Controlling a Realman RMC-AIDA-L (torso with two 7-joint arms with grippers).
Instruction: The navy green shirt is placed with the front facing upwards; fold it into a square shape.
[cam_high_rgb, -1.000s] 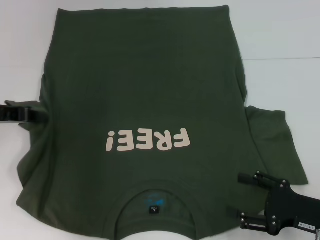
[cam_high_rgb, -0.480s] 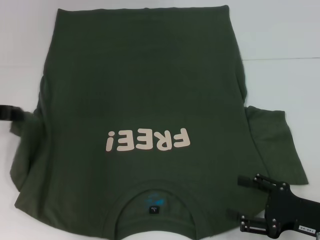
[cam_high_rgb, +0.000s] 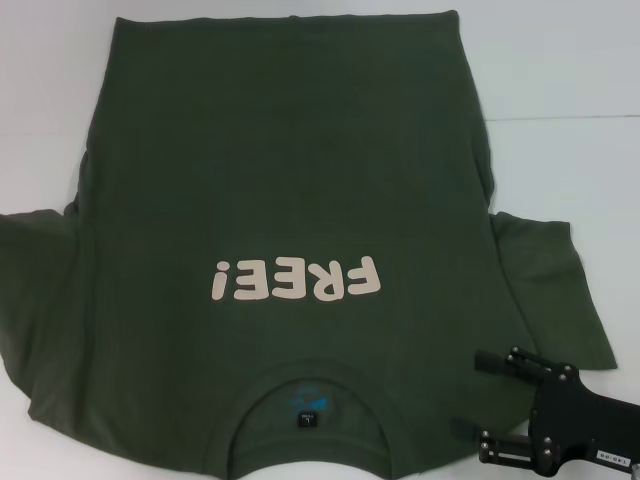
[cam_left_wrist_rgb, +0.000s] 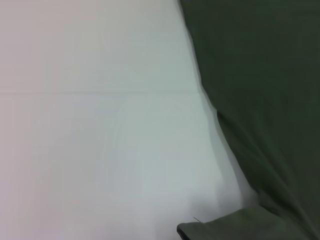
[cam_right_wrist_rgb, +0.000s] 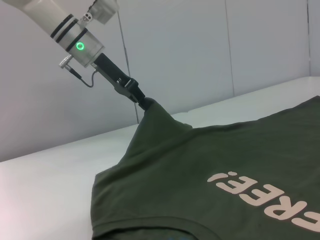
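Observation:
The navy green shirt (cam_high_rgb: 290, 170) lies front up on the white table, its cream "FREE!" print (cam_high_rgb: 297, 281) and collar (cam_high_rgb: 310, 385) towards me. Its left sleeve (cam_high_rgb: 30, 290) reaches the head view's left edge. The left gripper (cam_right_wrist_rgb: 144, 101) is out of the head view. In the right wrist view it is shut on that sleeve's tip, holding the cloth up in a peak. My right gripper (cam_high_rgb: 469, 394) stands open at the near right, over the shirt's shoulder beside the collar, with nothing between its fingers. The right sleeve (cam_high_rgb: 550, 285) lies spread on the table.
The white table (cam_high_rgb: 560, 80) shows bare around the shirt at the far right and far left. A pale wall (cam_right_wrist_rgb: 200, 50) stands behind the table on the left arm's side.
The left gripper has moved left out of the head view, drawing the left sleeve outward and spreading it. The right gripper has stayed in place.

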